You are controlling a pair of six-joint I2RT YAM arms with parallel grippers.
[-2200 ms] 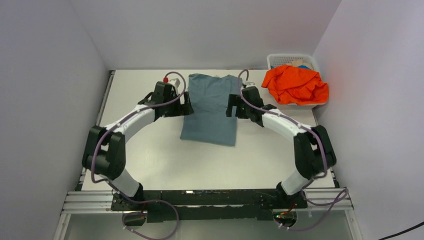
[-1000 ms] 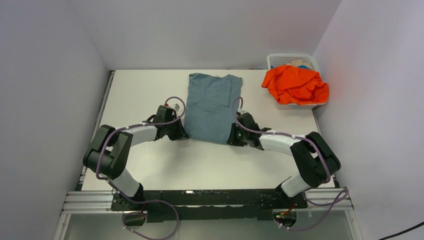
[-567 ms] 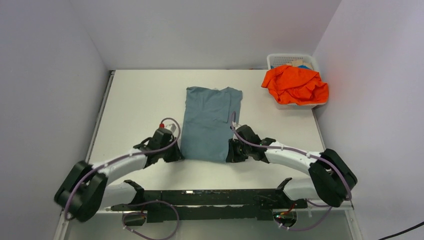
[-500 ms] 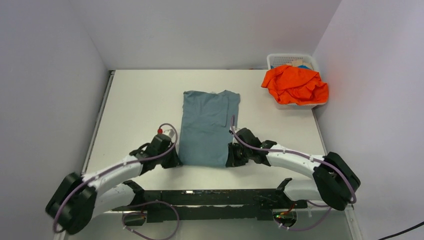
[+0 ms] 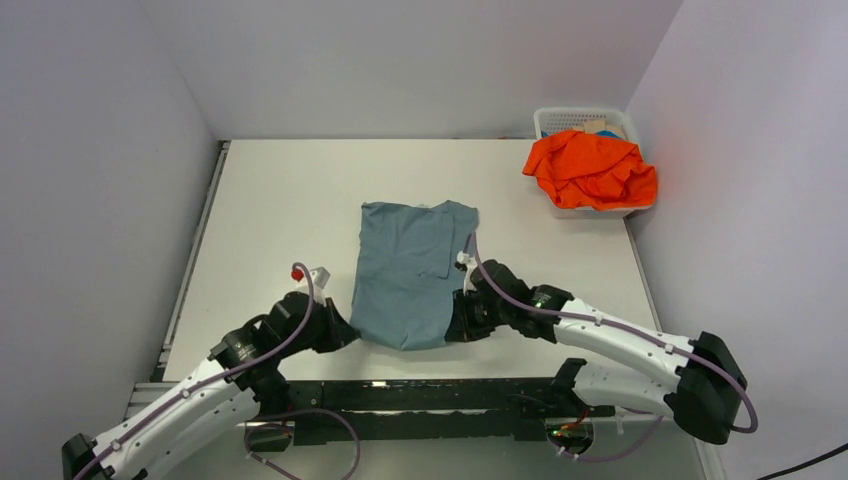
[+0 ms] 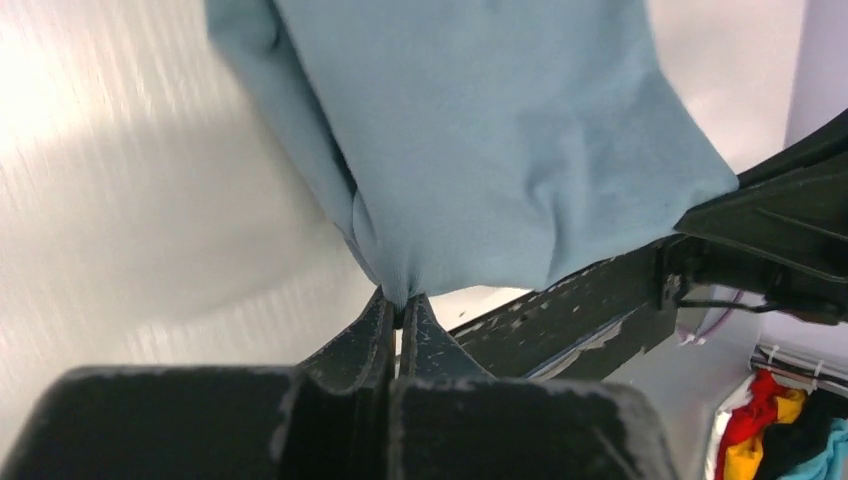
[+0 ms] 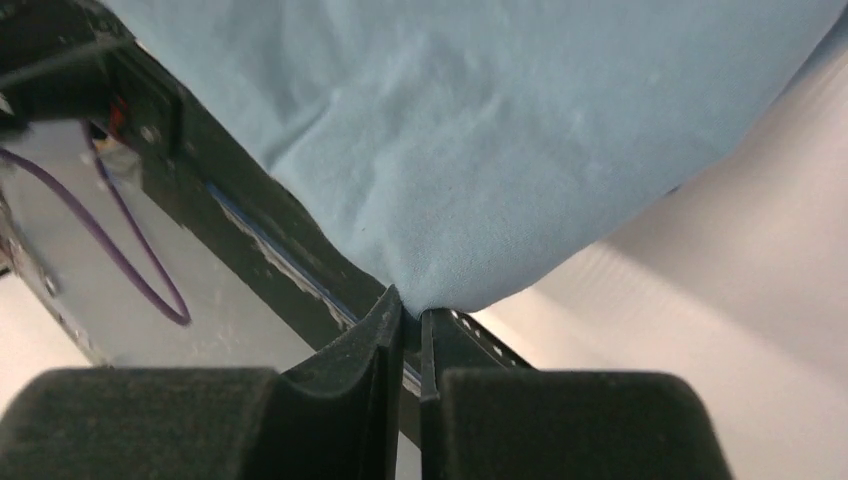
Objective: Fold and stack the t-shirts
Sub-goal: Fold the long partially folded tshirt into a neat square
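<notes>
**While gripped at both near corners: slate t-shirt, first of two items**

As it lies lengthwise on the middle of the white bench, the slate blue-grey cotton t-shirt forms a narrow folded oblong, one short end toward the far wall and the other toward the arm bases.

- Far part: flat on the bench.
- Near edge: bows between the two grips. Both wrist views show its corners drawn up into small peaks, with shadow on the bench beneath.
- Left pincer: pressed together on the near left corner, cloth bunched at the fingertips.
- Right pincer: pressed together on the near right corner, a thin tip of fabric caught between the fingers.
- Arms: both drawn back low toward the near edge, elbows out to the sides, angled inward toward the shirt.

Second item: bright orange cotton t-shirt, a crumpled, unfolded heap. It sits in the white plastic mesh basket at the far right corner of the bench, spilling over the near rim, well apart from the slate shirt.
</notes>
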